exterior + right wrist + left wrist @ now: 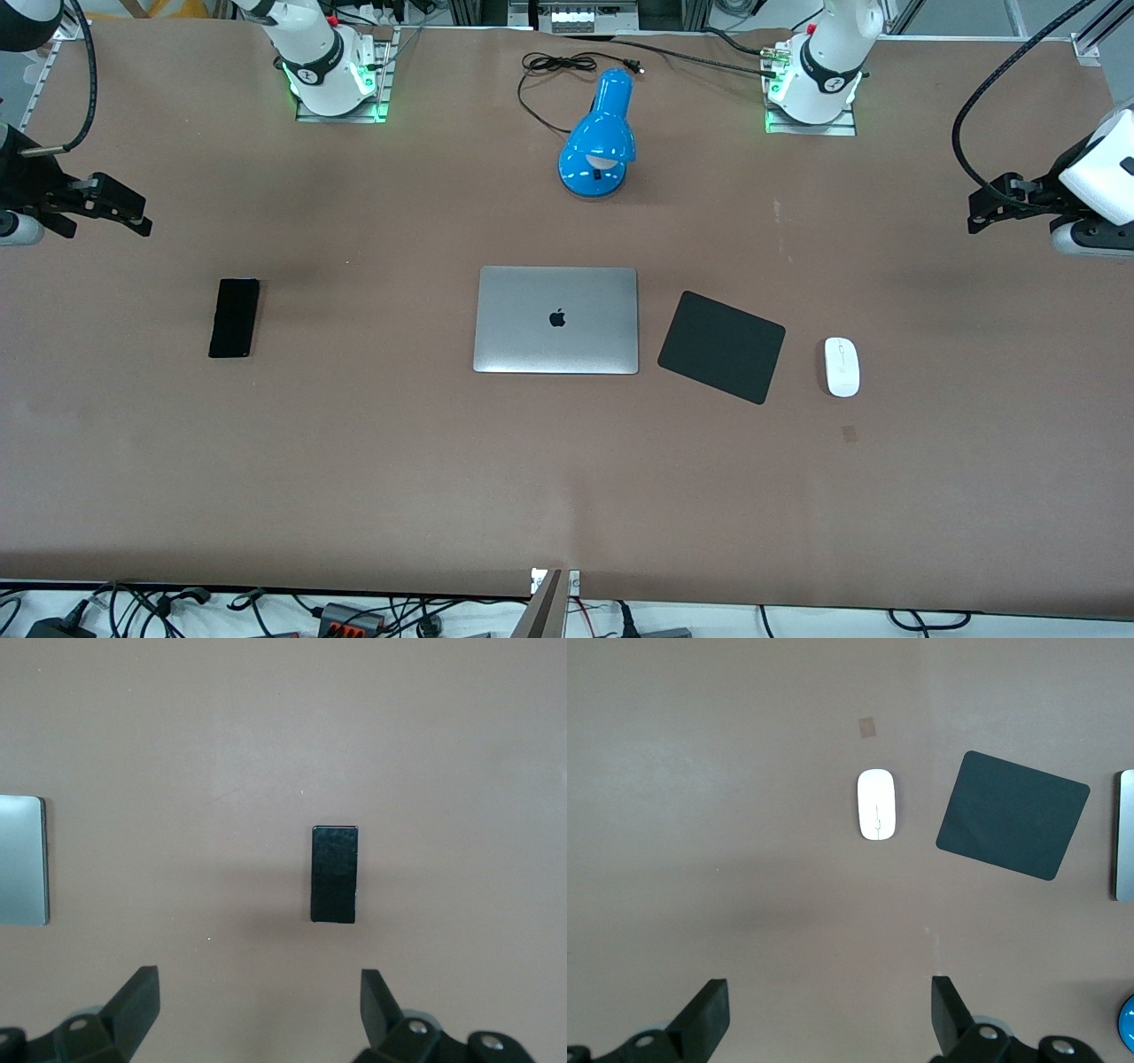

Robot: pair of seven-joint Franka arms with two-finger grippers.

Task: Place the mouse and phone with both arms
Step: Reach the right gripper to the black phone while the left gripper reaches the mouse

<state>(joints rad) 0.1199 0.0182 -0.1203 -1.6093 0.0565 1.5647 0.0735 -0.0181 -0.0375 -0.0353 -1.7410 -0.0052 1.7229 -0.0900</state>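
Note:
The white mouse (842, 366) lies on the brown table beside the black mouse pad (722, 346), toward the left arm's end; it also shows in the left wrist view (876, 804). The black phone (234, 317) lies flat toward the right arm's end and shows in the right wrist view (335, 873). My left gripper (983, 213) hangs open and empty high over the table at the left arm's end (830, 1019). My right gripper (133, 217) hangs open and empty high over the table at the right arm's end (259, 1014).
A closed silver laptop (556, 320) lies in the middle of the table, next to the mouse pad. A blue desk lamp (598, 137) with a black cord (554, 66) stands near the arms' bases. Cables lie along the table's front edge.

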